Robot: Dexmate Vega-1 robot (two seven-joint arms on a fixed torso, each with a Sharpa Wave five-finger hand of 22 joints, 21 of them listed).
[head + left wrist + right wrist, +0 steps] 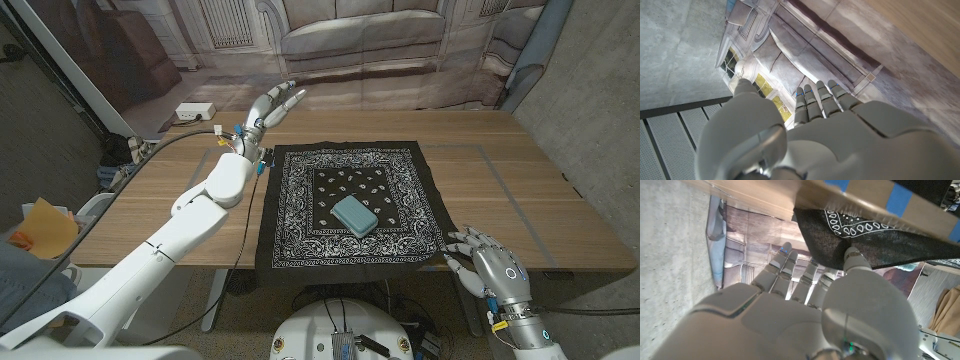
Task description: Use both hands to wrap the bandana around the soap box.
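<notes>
Soap box [354, 213] lying slantwise at centre of spread bandana [400, 170]. Right hand [482, 262], fingers spread and empty, just beside bandana's near right corner. Left hand [272, 106], fingers loosely apart, beyond far left corner.

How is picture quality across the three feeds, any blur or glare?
Head view: even light, bandana and soap box sharp. Left wrist view: left hand close and soft, bright patch on backdrop. Right wrist view: right hand soft, bandana print readable at table edge.
</notes>
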